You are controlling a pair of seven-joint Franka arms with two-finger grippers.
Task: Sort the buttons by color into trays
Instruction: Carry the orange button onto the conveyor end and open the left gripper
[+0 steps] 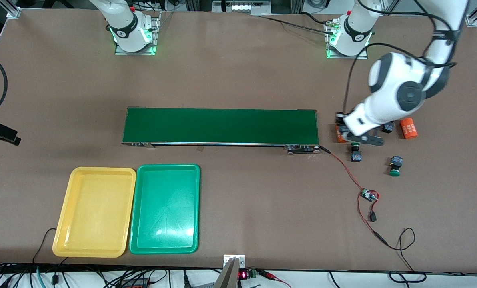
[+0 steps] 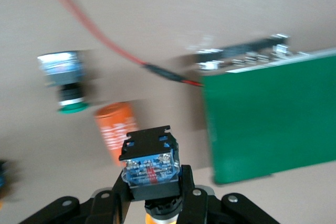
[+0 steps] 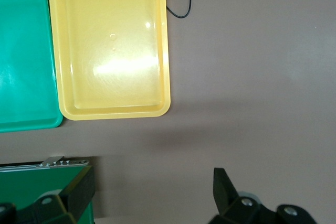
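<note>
While the right arm waits with its claw (image 3: 152,192) spread open over bare table by the conveyor belt's (image 1: 221,126) end, the left claw (image 1: 348,136) is clamped on a button (image 2: 149,163) with a black body and a yellow-orange cap, held up near an orange cylinder (image 1: 338,135) off the belt's three o'clock end. That button is clear of the table. One green button (image 1: 355,153) lies at the claw's six o'clock, a second green button (image 1: 394,166) at its four o'clock. Another button (image 1: 387,128), cap colour hidden, sits at three o'clock, next to a second orange cylinder (image 1: 408,129). The yellow tray (image 1: 96,212) and green tray (image 1: 166,208) lie side by side, rims touching, at the belt's seven o'clock.
</note>
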